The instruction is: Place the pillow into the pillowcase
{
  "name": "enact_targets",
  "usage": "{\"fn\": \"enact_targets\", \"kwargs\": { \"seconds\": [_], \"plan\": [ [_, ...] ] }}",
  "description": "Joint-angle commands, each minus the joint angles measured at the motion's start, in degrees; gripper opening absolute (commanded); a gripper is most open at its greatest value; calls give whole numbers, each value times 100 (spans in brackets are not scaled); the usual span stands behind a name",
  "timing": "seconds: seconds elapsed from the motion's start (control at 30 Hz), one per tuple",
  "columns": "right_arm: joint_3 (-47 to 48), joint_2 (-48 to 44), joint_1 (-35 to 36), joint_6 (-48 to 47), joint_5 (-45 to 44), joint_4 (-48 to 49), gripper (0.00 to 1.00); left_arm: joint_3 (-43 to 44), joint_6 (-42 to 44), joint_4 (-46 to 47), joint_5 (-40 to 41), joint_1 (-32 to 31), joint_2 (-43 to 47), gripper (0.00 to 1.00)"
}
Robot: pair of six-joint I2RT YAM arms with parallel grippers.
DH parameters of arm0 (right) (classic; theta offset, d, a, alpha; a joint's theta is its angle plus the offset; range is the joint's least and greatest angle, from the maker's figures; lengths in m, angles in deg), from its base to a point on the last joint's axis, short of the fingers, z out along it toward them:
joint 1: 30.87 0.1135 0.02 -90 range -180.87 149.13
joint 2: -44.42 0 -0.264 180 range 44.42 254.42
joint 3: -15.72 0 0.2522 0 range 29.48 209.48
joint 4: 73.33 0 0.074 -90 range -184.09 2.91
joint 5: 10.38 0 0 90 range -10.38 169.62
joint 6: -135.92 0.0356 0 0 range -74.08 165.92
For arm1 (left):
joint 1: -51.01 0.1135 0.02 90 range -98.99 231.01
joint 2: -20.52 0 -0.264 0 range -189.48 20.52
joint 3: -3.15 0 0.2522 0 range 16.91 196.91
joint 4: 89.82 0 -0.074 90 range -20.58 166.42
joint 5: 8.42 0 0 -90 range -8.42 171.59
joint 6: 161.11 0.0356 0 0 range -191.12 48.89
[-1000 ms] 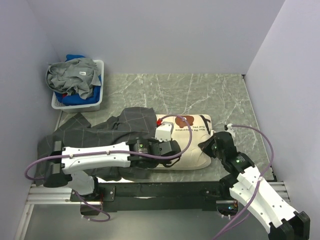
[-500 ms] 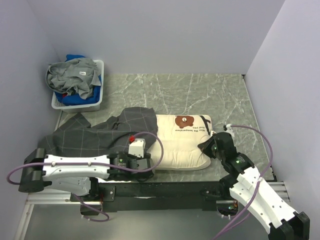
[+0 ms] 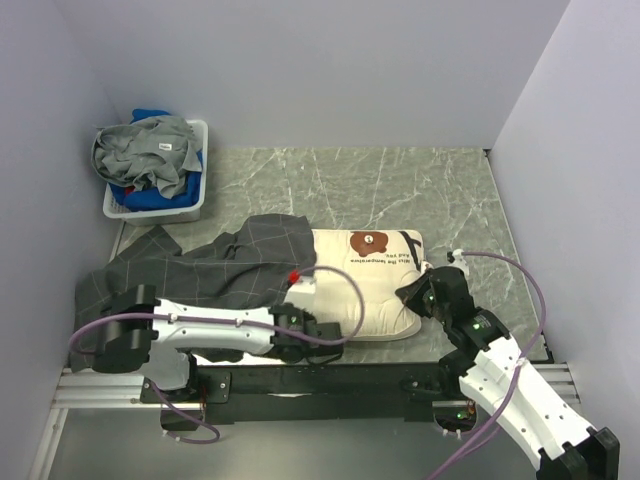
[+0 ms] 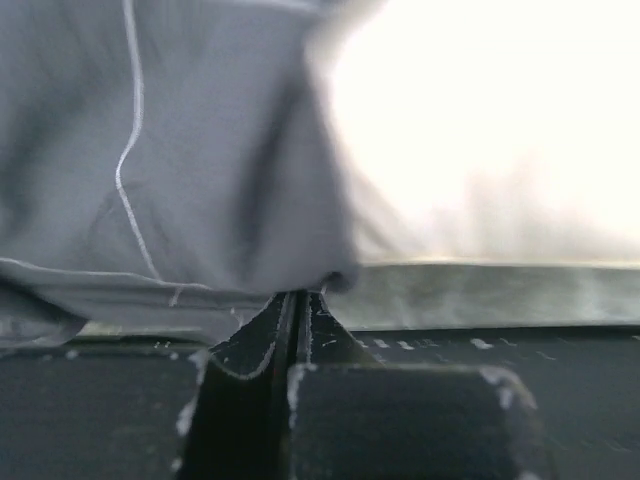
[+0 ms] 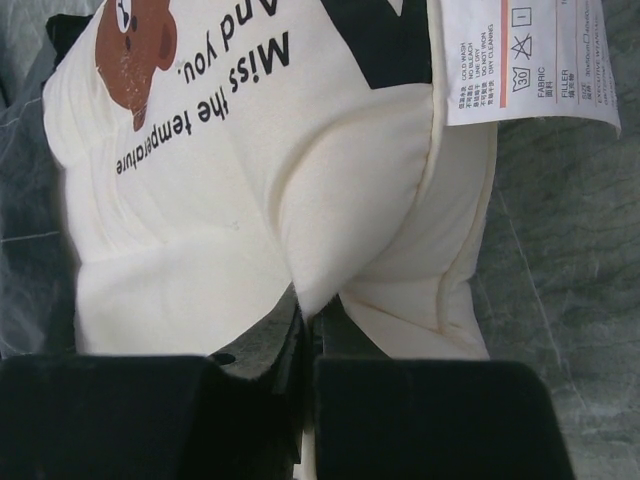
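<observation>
The pillow (image 3: 370,285) lies on the desk (image 3: 400,190), its left end touching the crumpled pillowcase (image 3: 220,265). The right claw (image 5: 305,320) is closed, pinching a fold at the pillow's near right corner. The left claw (image 4: 297,300) is closed at the pillowcase's near hem; I cannot tell whether it has caught any fabric.

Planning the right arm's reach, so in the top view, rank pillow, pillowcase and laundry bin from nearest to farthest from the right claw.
1. Pillow: the right claw pinches its near right corner.
2. Pillowcase: left of the pillow, over its left end.
3. Laundry bin: far left, beyond the pillowcase.
</observation>
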Motion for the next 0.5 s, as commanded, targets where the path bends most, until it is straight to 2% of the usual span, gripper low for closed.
{"fn": "enact_targets", "kwargs": {
  "seconds": [0.0, 0.13, 0.17, 0.2, 0.33, 0.47],
  "plan": [
    [266, -168, 36, -120, 352, -204, 0, 1861, 785, -589, 692, -52, -68, 1],
    [766, -396, 141, -59, 590, -397, 0, 3907, 2917, -72, 315, 237, -156, 1],
    [855, -484, 185, -7, 608, -441, 0, 4121, 3211, 304, 166, 369, -121, 1],
    [1047, -520, 238, 29, 608, -485, 0, 4315, 3788, 455, -375, 675, -104, 1],
    [1505, -538, 633, 230, 696, -538, 0, 5771, 4461, 537, -1231, 1125, -374, 1],
    [2076, -266, 1422, 371, 381, -582, 0, 6645, 4769, 264, -1767, 1528, -692, 1]
  ]
}}
